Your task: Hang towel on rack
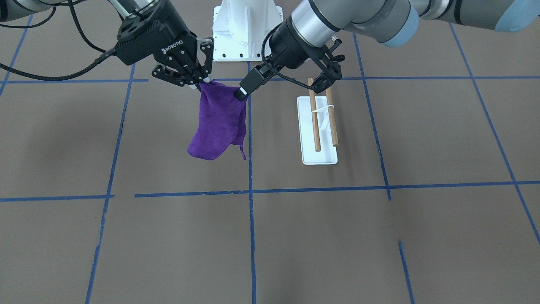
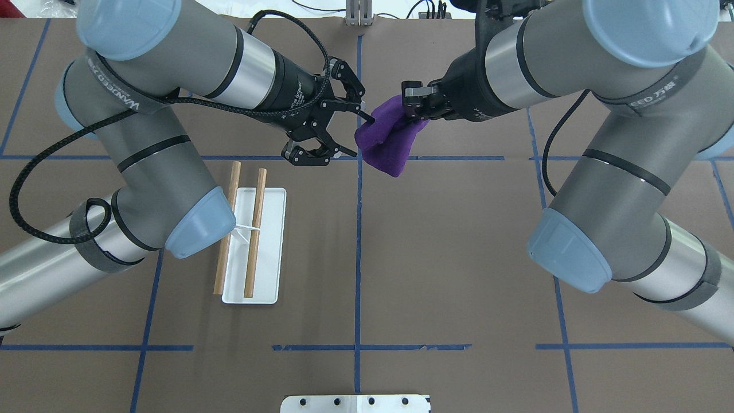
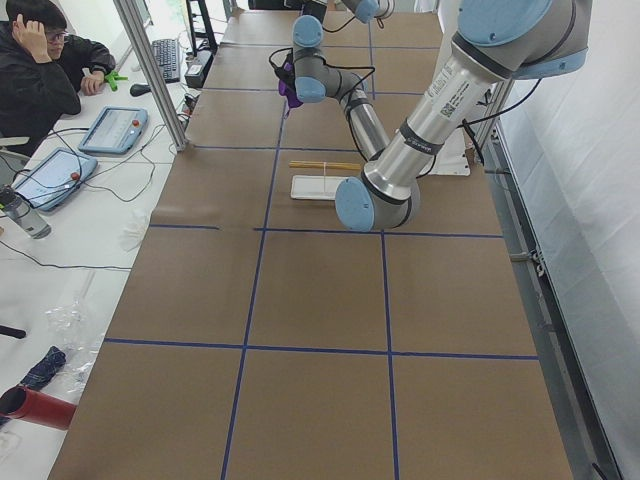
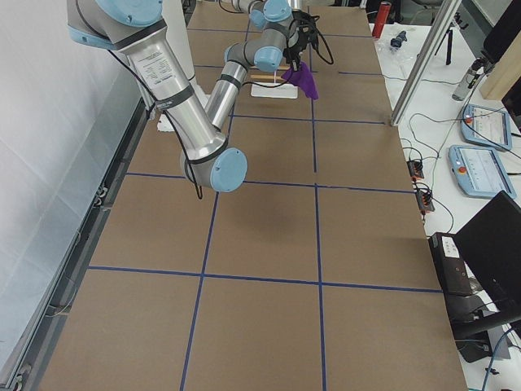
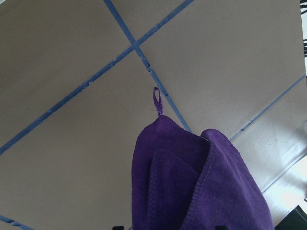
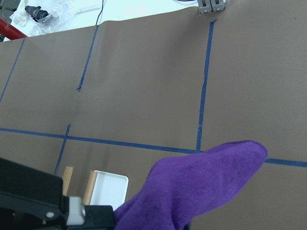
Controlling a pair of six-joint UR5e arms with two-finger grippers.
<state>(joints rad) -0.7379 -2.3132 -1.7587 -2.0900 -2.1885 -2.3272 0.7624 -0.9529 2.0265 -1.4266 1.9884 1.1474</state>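
The purple towel [image 1: 219,122] hangs in the air above the table, its loop tag [image 1: 243,153] at the low corner. My right gripper [image 1: 201,82] is shut on the towel's top edge. In the overhead view my left gripper [image 2: 352,129] is open, jaws spread wide, right beside the towel [image 2: 387,143]; I cannot tell if it touches. The left wrist view shows the towel [image 5: 192,182] close ahead and the loop [image 5: 157,98]. The rack [image 2: 269,229], with a white base and two wooden dowels [image 2: 255,229], stands on the table under my left arm, apart from the towel.
The large white pedestal [image 1: 247,25] stands at the robot's side of the table. Blue tape lines cross the brown table [image 1: 295,236]. A person [image 3: 40,70] sits at a side desk with tablets beyond the table's far edge.
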